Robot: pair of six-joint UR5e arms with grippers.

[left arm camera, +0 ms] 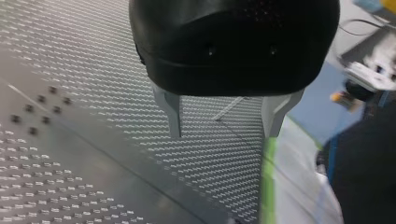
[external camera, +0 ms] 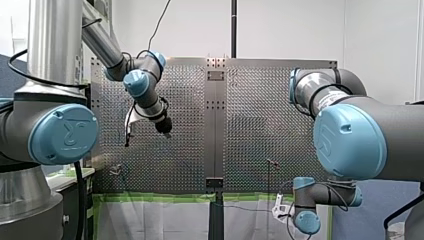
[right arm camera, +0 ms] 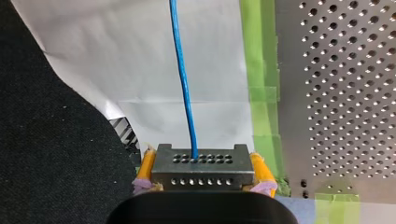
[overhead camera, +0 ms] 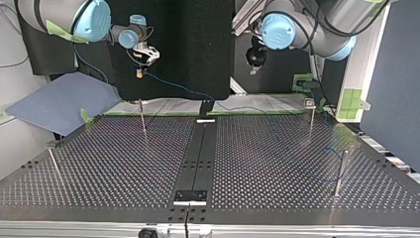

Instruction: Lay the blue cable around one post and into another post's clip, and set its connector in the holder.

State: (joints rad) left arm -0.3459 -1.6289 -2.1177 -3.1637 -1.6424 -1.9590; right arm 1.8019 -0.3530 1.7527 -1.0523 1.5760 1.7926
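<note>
1. R gripper [right arm camera: 203, 162] clamps connector [right arm camera: 203, 177] betw. yellow pads, held off counter's [right arm camera: 336, 93] arm-side edge.
2. Blue cable [right arm camera: 183, 84] runs from connector over white paper [right arm camera: 93, 51], alongside green tape [right arm camera: 259, 70] at that edge.
3. L gripper [left arm camera: 223, 135] spread wide, nothing betw. fingers, above counter.

The perforated counter [overhead camera: 277, 163] is split by a dark central strip [overhead camera: 199, 148]. In the top view, four thin posts are seen standing upright on it: a far left post [overhead camera: 142, 118], a near left post [overhead camera: 53, 161], a far right post [overhead camera: 312, 121] and a near right post [overhead camera: 340, 173]. One edge is lined with green tape [right arm camera: 261, 93].
</note>
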